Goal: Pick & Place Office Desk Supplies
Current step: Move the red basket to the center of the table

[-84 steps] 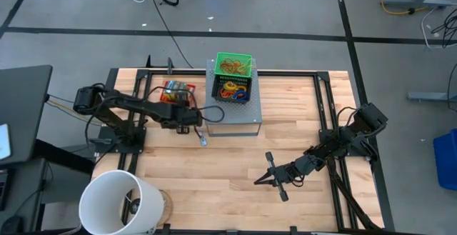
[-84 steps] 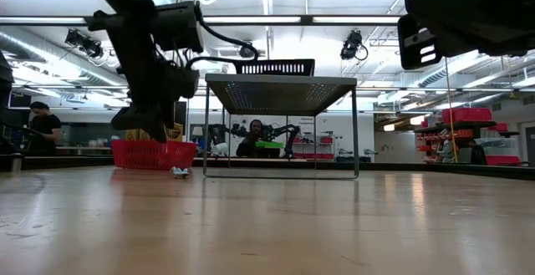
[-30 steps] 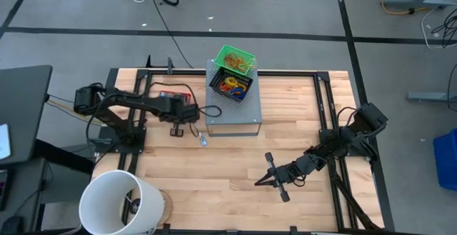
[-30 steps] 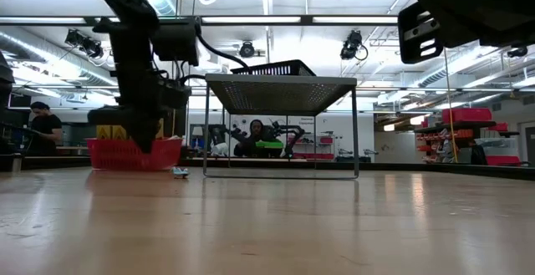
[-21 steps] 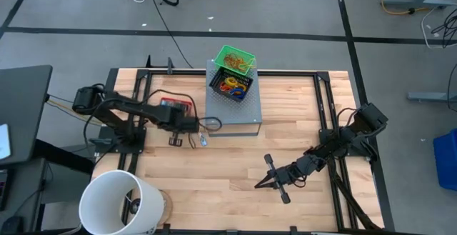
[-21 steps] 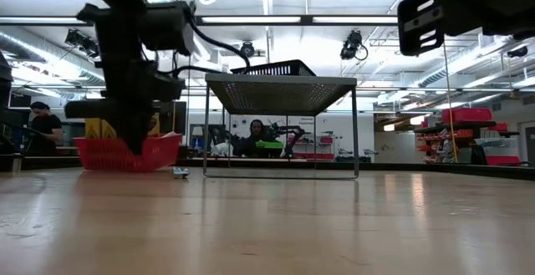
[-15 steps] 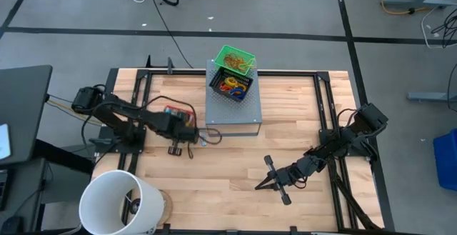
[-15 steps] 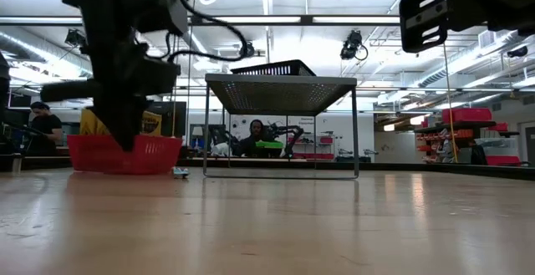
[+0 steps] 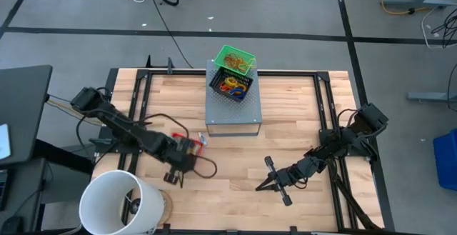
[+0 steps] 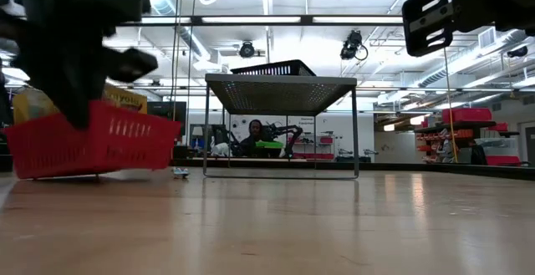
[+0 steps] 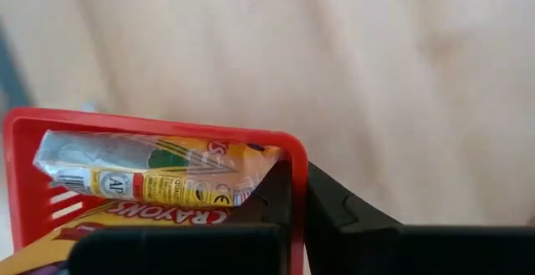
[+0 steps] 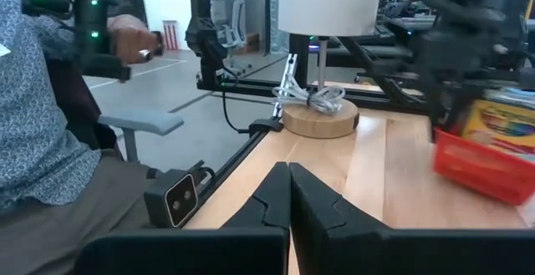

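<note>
A red basket (image 9: 190,145) carries yellow-orange crayon packets (image 11: 159,183) and hangs above the table's near left part, close to the white lampshade. My left gripper (image 9: 183,153) is shut on it. On top of the grey perforated box (image 9: 233,112) stand a black basket (image 9: 232,88) of coloured rubber bands and, behind it, a green basket (image 9: 235,58). My right gripper (image 9: 268,175) waits shut and level over the near right part of the table, touching nothing. My left gripper pinches the red basket's side wall (image 11: 294,162) next to a corner, one finger inside the basket and one outside. The fingers come steeply from above. The basket (image 10: 92,145) hangs tilted, clear of the table, with the packets inside.
A lamp with a big white shade (image 9: 118,203) stands at the near left corner on a round wooden base (image 12: 318,118). A small item (image 9: 202,139) lies on the table in front of the grey box. A seated person (image 12: 50,141) is beyond the table's near edge.
My left gripper has swung from beside the grey box toward the table's near edge and the white lampshade, turning as it went. The red basket has gone with it, has been lifted off the table and is now tilted. The small item has stayed in place.
</note>
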`<state>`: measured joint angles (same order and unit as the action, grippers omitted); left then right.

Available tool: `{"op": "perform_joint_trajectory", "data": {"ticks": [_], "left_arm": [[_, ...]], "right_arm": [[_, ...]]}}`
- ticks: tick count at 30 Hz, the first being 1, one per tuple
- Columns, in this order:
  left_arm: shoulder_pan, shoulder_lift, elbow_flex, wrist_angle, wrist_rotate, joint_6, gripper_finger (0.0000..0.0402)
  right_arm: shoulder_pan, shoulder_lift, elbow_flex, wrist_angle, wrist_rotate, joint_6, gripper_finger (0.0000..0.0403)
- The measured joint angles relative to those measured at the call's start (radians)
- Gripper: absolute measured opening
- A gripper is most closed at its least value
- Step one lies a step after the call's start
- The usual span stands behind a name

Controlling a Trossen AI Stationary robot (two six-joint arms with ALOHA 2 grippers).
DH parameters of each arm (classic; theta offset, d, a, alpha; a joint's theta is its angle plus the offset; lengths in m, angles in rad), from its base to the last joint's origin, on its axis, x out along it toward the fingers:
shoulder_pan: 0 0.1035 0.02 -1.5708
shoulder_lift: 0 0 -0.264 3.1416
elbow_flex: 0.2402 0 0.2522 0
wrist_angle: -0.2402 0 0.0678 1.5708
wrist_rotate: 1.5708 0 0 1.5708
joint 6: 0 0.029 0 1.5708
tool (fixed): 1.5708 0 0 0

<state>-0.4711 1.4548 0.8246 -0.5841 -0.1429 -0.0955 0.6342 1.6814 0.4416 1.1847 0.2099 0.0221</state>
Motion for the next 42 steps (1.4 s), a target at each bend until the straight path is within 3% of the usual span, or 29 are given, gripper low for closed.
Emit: {"op": "perform_joint_trajectory", "data": {"ticks": [11,19,24,30,36,42], "left_arm": [[-0.044,0.023,0.003,0.417,-0.016,0.116,0.0011],[-0.005,0.159,0.008,0.446,0.039,0.135,0.0011],[-0.006,0.253,0.071,0.450,0.020,0.155,0.0015],[-0.007,0.284,0.137,0.431,0.056,0.174,0.0091],[-0.023,0.280,0.159,0.431,0.067,0.190,0.0164],[-0.028,0.279,0.159,0.467,0.069,0.199,0.0217]], "right_arm": [[0.000,0.000,0.000,-0.017,0.012,0.003,0.0002],[0.002,0.000,0.000,-0.060,0.042,0.041,0.0002],[0.002,0.000,0.000,-0.070,0.043,0.045,0.0002],[0.005,0.000,0.002,-0.095,0.042,0.052,0.0012],[0.009,0.000,0.124,-0.428,0.045,0.048,0.0071],[0.008,0.000,0.330,-0.835,0.154,0.018,0.0150]]}}
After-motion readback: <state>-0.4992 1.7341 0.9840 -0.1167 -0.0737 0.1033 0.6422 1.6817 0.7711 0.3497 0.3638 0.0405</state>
